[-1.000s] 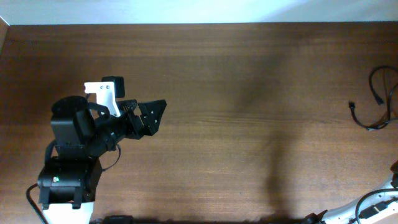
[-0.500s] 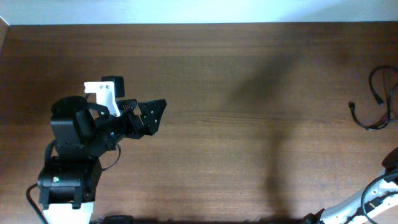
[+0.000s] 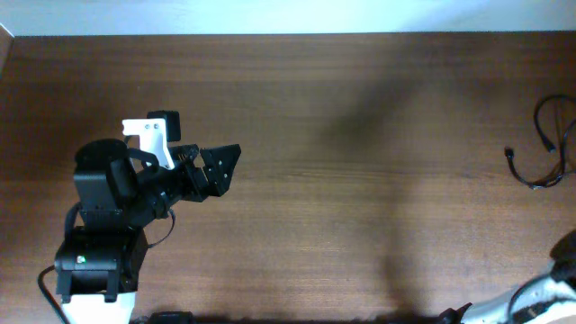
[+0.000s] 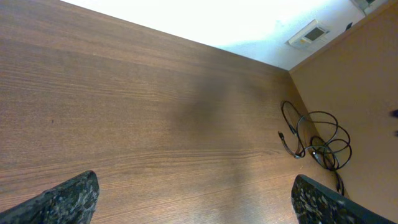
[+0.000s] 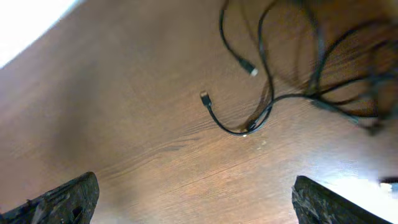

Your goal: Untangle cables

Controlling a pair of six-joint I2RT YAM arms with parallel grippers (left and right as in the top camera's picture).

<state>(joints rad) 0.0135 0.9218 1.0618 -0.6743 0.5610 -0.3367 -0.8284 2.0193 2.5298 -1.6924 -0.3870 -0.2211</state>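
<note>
The cables (image 3: 544,144) are thin black cords lying in tangled loops at the table's far right edge, partly cut off in the overhead view. They also show in the left wrist view (image 4: 314,140) and in the right wrist view (image 5: 292,68), where two small plug ends lie free. My left gripper (image 3: 223,167) is open and empty over the left part of the table, far from the cables. My right gripper (image 5: 196,205) is open and empty, above the table short of the cables. In the overhead view only part of the right arm shows at the bottom right corner.
The wooden table (image 3: 342,117) fills the view. The left arm's base (image 3: 94,261) stands at the front left. A white wall runs along the table's far edge. A brown side wall (image 4: 360,81) stands just beyond the cables.
The right arm has moved down toward the table. The left arm and the cables have not moved.
</note>
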